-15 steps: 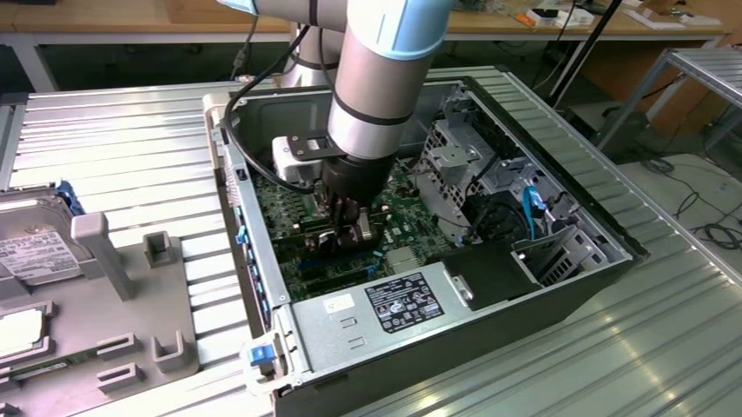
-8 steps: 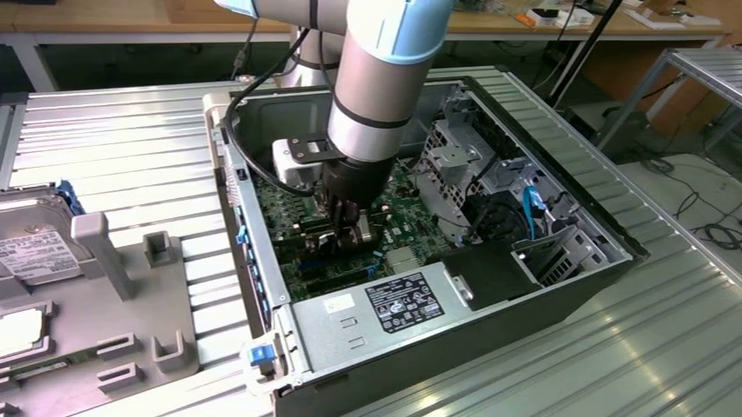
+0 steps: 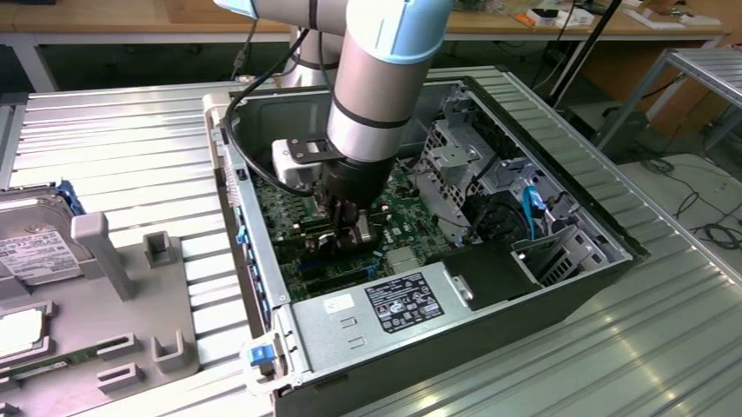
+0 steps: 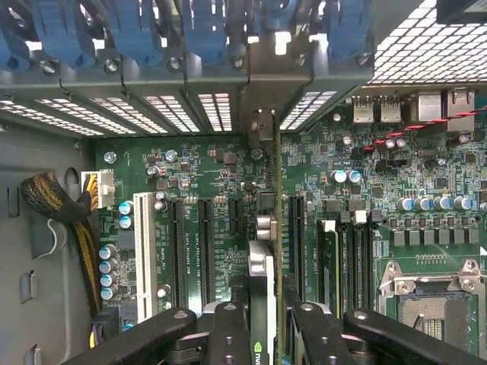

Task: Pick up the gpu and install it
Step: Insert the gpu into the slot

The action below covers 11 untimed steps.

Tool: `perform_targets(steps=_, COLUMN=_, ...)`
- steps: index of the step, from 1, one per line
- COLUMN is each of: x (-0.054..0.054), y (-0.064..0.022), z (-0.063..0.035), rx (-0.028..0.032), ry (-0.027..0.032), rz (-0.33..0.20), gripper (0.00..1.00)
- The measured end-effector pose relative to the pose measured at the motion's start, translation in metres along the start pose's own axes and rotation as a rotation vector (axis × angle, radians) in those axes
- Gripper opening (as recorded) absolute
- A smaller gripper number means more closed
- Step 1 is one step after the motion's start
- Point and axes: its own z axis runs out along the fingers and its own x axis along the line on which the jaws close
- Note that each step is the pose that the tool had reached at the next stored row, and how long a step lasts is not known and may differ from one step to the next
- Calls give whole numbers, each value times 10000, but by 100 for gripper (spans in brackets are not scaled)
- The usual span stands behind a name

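Note:
The gpu [image 4: 262,296] shows edge-on in the wrist view: a thin card with a green board edge and black cooler, running toward its silver end bracket [image 4: 263,125] at the case's rear slot openings. My gripper [image 4: 270,334] is shut on it, black fingers [image 4: 228,334] pressed against both faces. The card stands upright over the motherboard [image 4: 213,175], in line with the black expansion slots [image 4: 205,243]; whether it sits in a slot I cannot tell. In the exterior view my gripper [image 3: 346,228] reaches down inside the open computer case [image 3: 579,261], with the gpu [image 3: 361,233] low against the board.
Memory sticks [image 4: 342,258] and the CPU socket [image 4: 434,304] lie beside the card. A white slot [image 4: 142,251] and a braided cable bundle [image 4: 57,201] are on its other side. The power supply [image 3: 394,304] and drive cage [image 3: 464,165] crowd the case. A hard drive [image 3: 35,252] rests outside.

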Motion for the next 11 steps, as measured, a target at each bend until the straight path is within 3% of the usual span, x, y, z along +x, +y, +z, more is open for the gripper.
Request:
perform_targets(steps=1, x=0, y=0, z=0, rx=5, ry=-2, rz=0, gripper=28)
perform_targets(steps=3, x=0, y=-3, z=0, rx=7, ry=-4, rz=-5, gripper=40)
perform_targets(steps=4, x=0, y=-3, z=1, rx=7, ry=-4, rz=-5, gripper=40)
perform_targets(steps=5, x=0, y=-3, z=1, rx=7, ry=-4, rz=-5, gripper=53)
perform_targets(steps=11, x=-1, y=11, z=-223, rx=6, ry=-2, rz=-5, gripper=53)
